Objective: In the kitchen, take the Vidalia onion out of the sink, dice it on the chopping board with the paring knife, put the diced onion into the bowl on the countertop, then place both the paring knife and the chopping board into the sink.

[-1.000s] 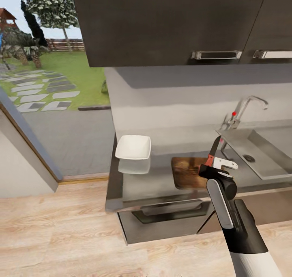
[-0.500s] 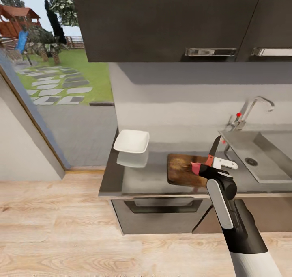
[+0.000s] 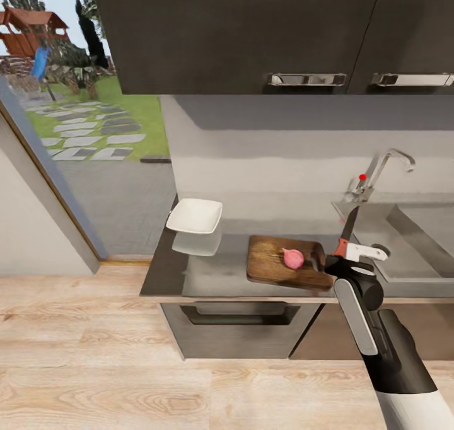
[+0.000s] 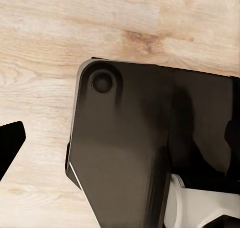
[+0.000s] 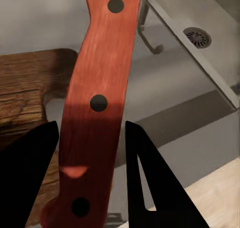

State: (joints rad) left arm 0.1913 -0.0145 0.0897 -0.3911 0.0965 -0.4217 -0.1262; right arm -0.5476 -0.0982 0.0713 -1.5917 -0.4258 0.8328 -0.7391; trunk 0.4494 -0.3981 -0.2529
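Pinkish onion (image 3: 292,258) whole on board (image 3: 271,267), already out of sink (image 3: 416,244); knife (image 3: 346,234) clamped in right gripper (image 3: 350,258). Dicing, bowl (image 3: 194,216) transfer, sink drop-off remaining.

Whole onion (image 3: 292,258) on chopping board (image 3: 271,263)

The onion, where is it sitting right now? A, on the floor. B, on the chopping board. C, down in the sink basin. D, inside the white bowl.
B: in the head view the pinkish Vidalia onion rests whole on the brown chopping board, just left of the right hand, which is shut on the paring knife; the bowl farther left looks empty.
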